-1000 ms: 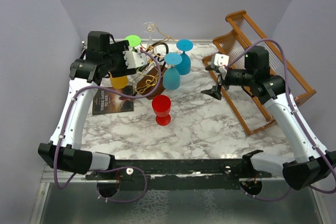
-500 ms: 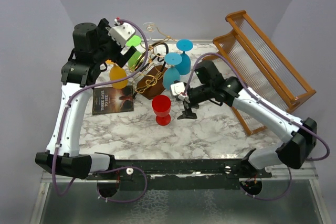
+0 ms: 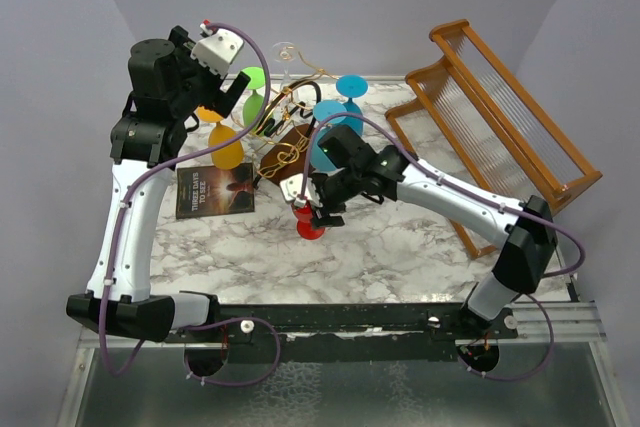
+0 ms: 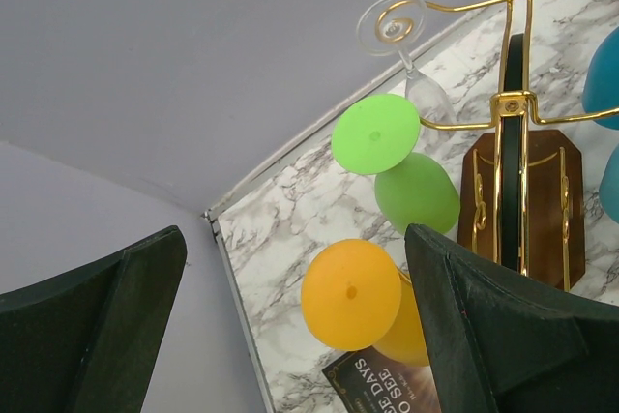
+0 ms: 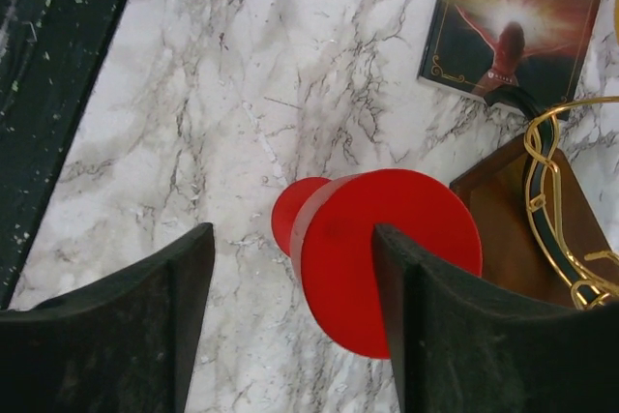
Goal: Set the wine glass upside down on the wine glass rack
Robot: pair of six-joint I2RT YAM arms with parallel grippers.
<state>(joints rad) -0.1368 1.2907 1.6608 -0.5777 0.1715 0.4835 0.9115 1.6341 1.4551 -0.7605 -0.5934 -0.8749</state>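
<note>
the step in hand is looking like the pickup, with the hanging not begun. the right gripper point(image 5: 290, 239) is hovering low over the red wine glass point(image 5: 387, 249), which is standing upright on the marble table point(image 5: 193, 94), foot down and bowl up, just beside the dark wooden base of the wine glass rack point(image 5: 498, 191). the right claw is spread wide and pinching nothing; one finger is sitting on the open table side while the other is overlapping the bowl's edge in the wrist view, and whether it is touching the bowl i cannot tell. the left gripper point(image 4: 295, 249) is hanging high at the back left, also spread and empty, looking down on the green glass point(image 4: 416, 191) and orange glass point(image 4: 350, 294), which are appearing to hang bowl-down from the gold arms. the next move is probably calling for the right claw to centre on the glass, sink until the fingers are flanking it, and close gently. lifting clear of the base, turning the glass over, and sliding its foot onto a free gold arm would be coming after that.
</note>
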